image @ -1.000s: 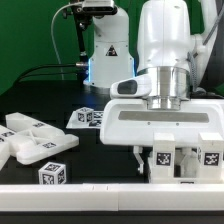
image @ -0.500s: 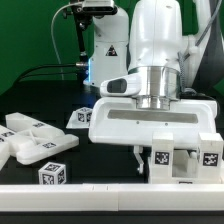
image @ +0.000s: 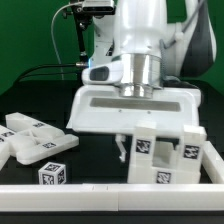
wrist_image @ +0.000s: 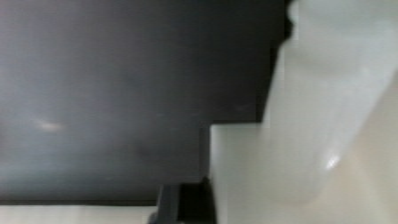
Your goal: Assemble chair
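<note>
Exterior view shows you the chair's upright parts in the lower right of the frame: a tagged white post [image: 146,158], slightly tilted, and just beside it a wider tagged panel [image: 190,155]. The gripper [image: 135,142] hangs directly over them, its broad white body just above the post's top. One finger [image: 122,148] reaches down along the post's side nearer the frame's left. The other finger is hidden, but the claw is clamped on the post. Loose chair pieces [image: 28,140] lie heaped at the left edge, with a tagged cube [image: 57,173] near them, all on the black table [image: 98,150]. The wrist view gives you only a blurred white part [wrist_image: 329,130] close up against the dark table.
</note>
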`<action>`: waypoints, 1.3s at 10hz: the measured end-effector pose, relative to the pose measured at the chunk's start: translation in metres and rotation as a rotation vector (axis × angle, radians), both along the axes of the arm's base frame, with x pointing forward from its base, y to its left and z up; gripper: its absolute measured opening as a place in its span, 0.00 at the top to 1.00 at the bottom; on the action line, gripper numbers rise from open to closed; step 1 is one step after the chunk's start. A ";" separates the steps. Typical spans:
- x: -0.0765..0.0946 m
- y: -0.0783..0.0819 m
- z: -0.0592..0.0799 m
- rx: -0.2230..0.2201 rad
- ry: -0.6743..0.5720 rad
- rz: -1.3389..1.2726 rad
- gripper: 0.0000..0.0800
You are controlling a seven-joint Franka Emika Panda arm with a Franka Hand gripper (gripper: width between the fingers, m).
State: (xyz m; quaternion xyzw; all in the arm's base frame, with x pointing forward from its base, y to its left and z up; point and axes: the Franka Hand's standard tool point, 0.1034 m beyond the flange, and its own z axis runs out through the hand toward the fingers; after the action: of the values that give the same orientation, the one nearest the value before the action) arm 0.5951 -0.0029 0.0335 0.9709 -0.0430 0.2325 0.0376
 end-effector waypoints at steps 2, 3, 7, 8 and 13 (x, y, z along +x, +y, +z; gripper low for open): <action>-0.007 -0.012 0.026 0.037 0.059 -0.004 0.96; -0.011 -0.011 0.035 0.057 0.084 -0.006 0.96; -0.010 0.005 0.062 0.179 0.433 0.000 0.96; -0.006 0.010 0.059 0.168 0.476 0.010 0.96; -0.021 0.009 0.063 0.209 0.931 0.044 0.96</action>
State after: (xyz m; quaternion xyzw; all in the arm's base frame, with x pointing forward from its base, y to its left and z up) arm 0.5743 0.0065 0.0963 0.9711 -0.0243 -0.2322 -0.0497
